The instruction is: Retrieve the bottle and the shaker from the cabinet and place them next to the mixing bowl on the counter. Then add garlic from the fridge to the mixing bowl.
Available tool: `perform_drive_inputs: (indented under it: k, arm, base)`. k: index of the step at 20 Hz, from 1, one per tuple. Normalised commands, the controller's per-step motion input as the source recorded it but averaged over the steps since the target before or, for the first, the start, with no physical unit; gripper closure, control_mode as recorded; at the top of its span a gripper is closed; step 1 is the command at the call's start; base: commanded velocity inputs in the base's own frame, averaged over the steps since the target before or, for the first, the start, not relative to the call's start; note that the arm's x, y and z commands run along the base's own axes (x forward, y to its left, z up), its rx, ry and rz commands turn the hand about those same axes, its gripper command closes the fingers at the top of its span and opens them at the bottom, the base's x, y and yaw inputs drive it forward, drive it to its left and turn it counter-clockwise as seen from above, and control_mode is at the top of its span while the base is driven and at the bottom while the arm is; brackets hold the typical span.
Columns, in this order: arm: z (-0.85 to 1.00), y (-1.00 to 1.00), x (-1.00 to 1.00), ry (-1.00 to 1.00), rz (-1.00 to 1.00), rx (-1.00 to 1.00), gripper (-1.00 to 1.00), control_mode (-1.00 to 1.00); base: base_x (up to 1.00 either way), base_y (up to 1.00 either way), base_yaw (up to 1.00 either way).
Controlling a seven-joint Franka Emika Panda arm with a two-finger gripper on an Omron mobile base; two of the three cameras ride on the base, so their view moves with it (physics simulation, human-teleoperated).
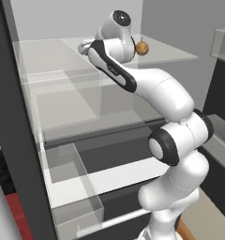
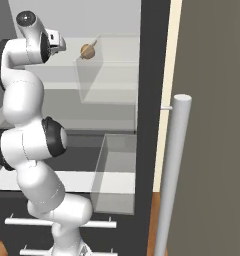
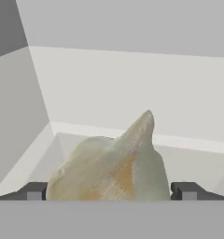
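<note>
While the pale whitish-beige garlic bulb point(image 3: 109, 163) sits on a clear glass shelf point(image 1: 170, 54) inside the grey-walled fridge point(image 3: 132, 79), the dark-tipped gripper point(image 3: 109, 190) stands wide open, one fingertip point(image 3: 33, 191) either side, seemingly not touching it.

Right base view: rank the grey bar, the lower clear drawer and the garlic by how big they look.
1. grey bar, though it is nearest the camera, so its true size is unsure.
2. lower clear drawer.
3. garlic, clearly smallest.
</note>
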Motion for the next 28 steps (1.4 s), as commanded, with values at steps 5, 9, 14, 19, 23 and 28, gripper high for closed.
perform_drive_inputs:
  k: [5,9,14,19,23,28]
  arm:
    - [0.00,0.00,0.05,0.00,0.00,0.00,-1.00,-1.00]
    - [0.00,0.00,0.11,0.00,-0.02,0.00,-1.00,-1.00]
    - [0.07,0.00,0.11,0.03,-0.03,0.00,-1.00,-1.00]
    - [0.03,0.00,0.03,0.07,-0.01,0.00,-1.00,-1.00]
    - [0.00,0.00,0.00,0.09,0.00,0.00,-1.00,-1.00]
    - [0.00,0.00,0.00,0.00,0.00,0.00,-1.00,-1.00]
  base:
    - [0.00,0.00,0.00]
    - [0.00,0.00,0.00]
    - [0.00,0.00,0.00]
    - [0.00,0.00,0.00]
    - [0.00,0.00,0.00]
    - [0.00,0.00,0.00]
